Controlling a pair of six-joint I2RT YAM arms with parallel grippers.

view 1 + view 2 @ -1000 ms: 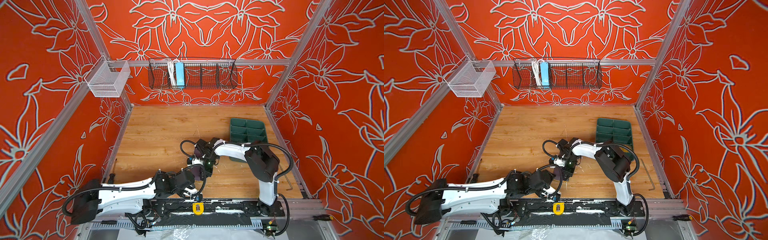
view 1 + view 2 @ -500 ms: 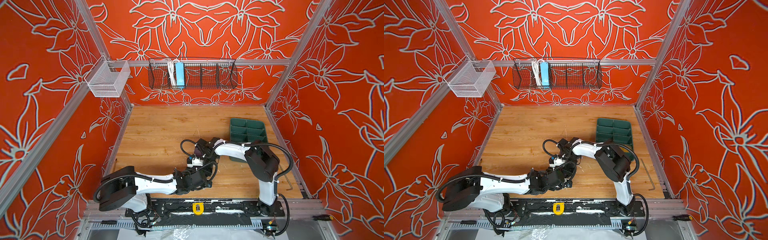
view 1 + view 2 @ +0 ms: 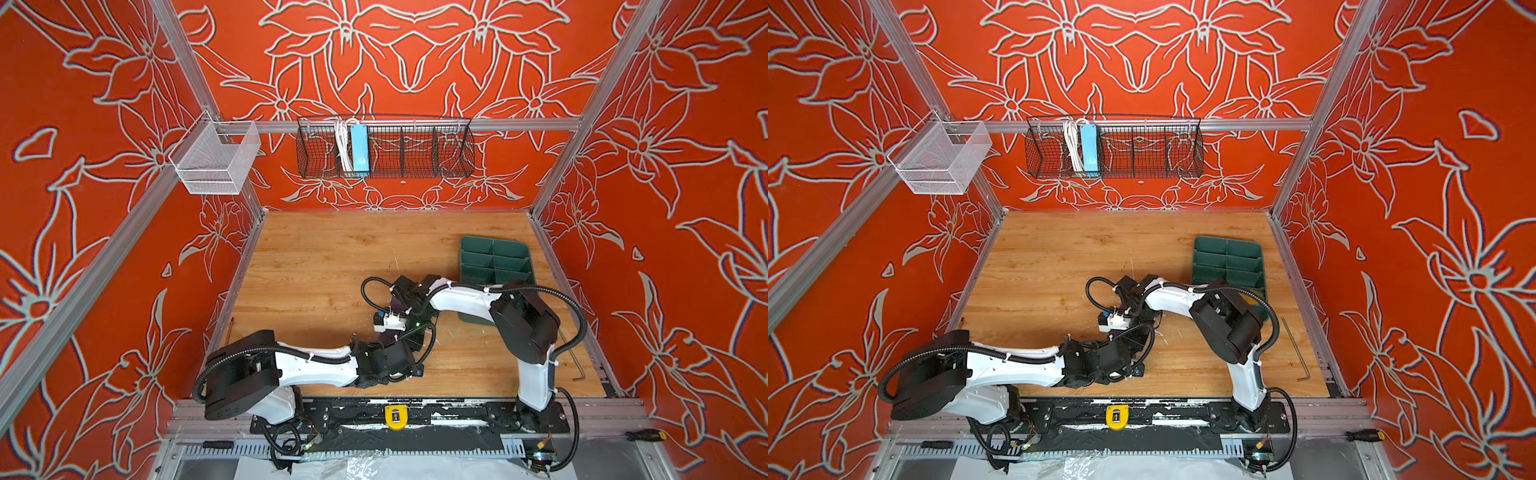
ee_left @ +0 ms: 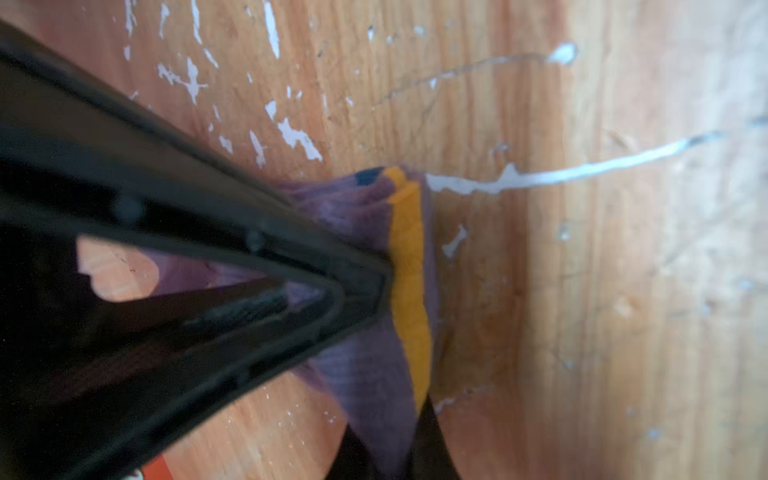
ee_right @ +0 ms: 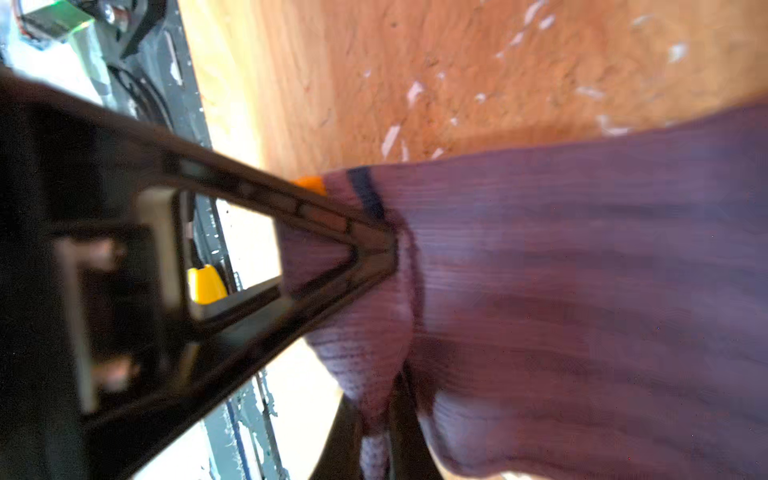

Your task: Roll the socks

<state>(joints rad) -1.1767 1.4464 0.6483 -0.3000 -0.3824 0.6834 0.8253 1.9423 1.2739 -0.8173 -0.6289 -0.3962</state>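
Purple sock (image 4: 361, 374) in both claws, down at wood table (image 3: 332, 266), front-centre btwn the two arms (resting on it or just above, can't tell). L gripper (image 4: 403, 336): narrow, clamped on cuff right at yellow stripe (image 4: 409, 257), fabric bunched behind the tip. R gripper (image 5: 395, 311): likewise nipped tight on same sock, nr dark band (image 5: 368, 195), rest of leg stretching away over the boards. Green divided tray (image 3: 515, 249) right rear, well apart from the grab.
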